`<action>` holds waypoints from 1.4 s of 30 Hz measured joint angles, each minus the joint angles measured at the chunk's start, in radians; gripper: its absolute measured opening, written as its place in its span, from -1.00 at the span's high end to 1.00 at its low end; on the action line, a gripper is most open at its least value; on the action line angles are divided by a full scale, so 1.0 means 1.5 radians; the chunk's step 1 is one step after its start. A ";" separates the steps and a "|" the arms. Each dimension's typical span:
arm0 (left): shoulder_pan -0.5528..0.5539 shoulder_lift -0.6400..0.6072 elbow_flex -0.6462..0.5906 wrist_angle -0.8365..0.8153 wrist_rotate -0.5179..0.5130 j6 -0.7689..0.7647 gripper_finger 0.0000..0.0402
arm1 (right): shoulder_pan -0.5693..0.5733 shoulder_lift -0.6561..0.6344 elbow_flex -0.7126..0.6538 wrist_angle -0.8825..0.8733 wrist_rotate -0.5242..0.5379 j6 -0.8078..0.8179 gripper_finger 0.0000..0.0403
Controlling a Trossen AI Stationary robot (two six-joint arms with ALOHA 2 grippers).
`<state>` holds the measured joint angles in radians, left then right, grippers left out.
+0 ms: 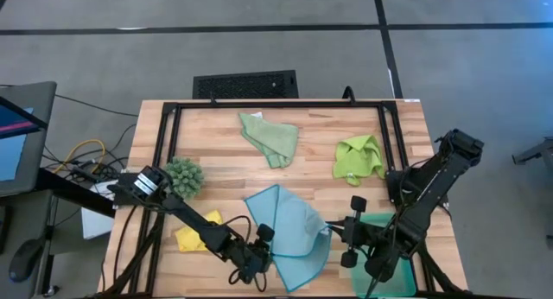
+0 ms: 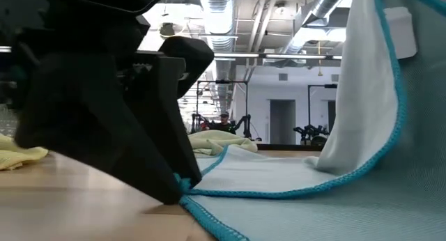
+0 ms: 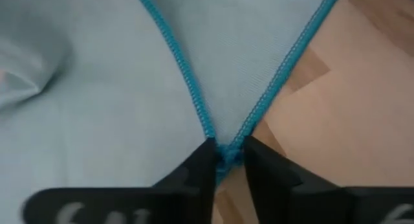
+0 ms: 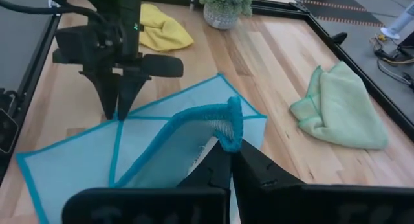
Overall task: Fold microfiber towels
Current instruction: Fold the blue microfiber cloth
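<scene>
Even overhead light, soft shadows, bright ceiling glare, blurred close foreground

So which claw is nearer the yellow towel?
Left. The left claw pinches the blue towel just beside the yellow towel; the right claw grips the blue towel's far side.

Two matte-black jointed arms trail dark cables, and each gripper, left [image 4: 118, 111] and right [image 4: 229, 160], tapers into flat, wedge-shaped fingers.

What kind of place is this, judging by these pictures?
Probably a robotics lab or workshop: exposed ceiling ducts, more robot arms on a far bench where a person sits, and a wooden table on taped concrete.
</scene>
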<state>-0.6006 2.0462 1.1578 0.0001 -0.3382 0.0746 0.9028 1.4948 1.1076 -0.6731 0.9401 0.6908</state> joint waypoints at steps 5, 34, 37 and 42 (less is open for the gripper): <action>0.003 0.001 0.050 -0.121 -0.030 -0.004 0.96 | 0.000 0.000 0.000 0.000 0.000 0.000 0.89; -0.003 0.001 0.205 -0.382 0.014 -0.144 0.46 | 0.000 0.000 0.000 0.002 -0.070 -0.012 0.90; 0.011 0.001 0.198 -0.373 0.017 -0.143 0.24 | 0.000 0.000 0.000 0.002 -0.070 -0.012 0.89; 0.018 0.001 0.196 -0.379 0.035 -0.119 0.09 | 0.000 0.000 0.000 0.002 -0.070 -0.012 0.87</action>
<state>-0.5730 2.0476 1.4513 -0.5686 -0.2863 -0.1034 0.9028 1.4948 1.1076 -0.6697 0.8349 0.6731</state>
